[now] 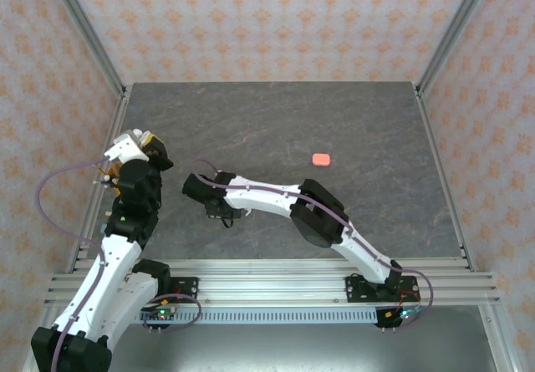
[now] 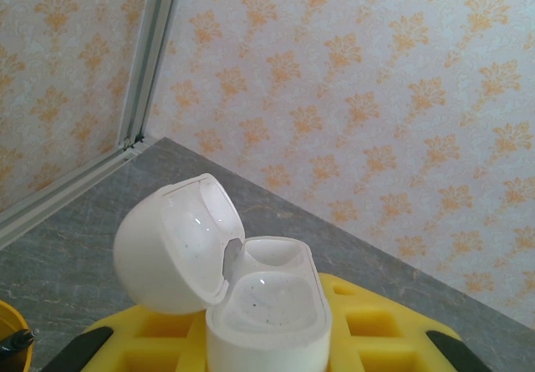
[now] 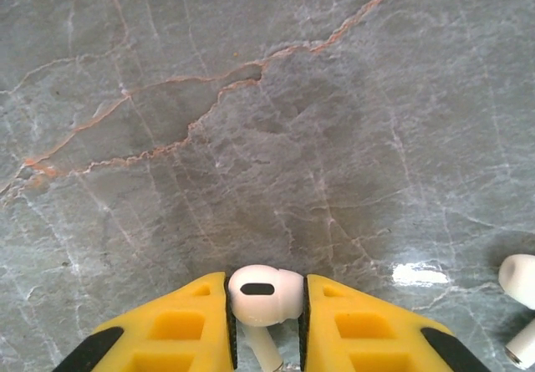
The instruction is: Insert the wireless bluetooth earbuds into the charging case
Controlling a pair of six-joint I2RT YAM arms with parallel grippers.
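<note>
Right pincer [image 3: 265, 282] squeezes a white earbud [image 3: 266, 298] low over the worktop [image 3: 251, 96]. Left pincer [image 2: 267, 334] grips the white case [image 2: 266, 313] up in the air, lid open, and both holes look empty. A second white earbud [image 3: 520, 278] lies near on the worktop. I think no earbud is in yet, so nearly all the job is left.

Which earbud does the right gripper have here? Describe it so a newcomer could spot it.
On the grey marbled table, find the right gripper with its yellow fingers. The white earbud sits pinched between them, its stem running back toward the camera. The other white earbud lies loose on the table at the right wrist view's right edge, untouched.
</note>
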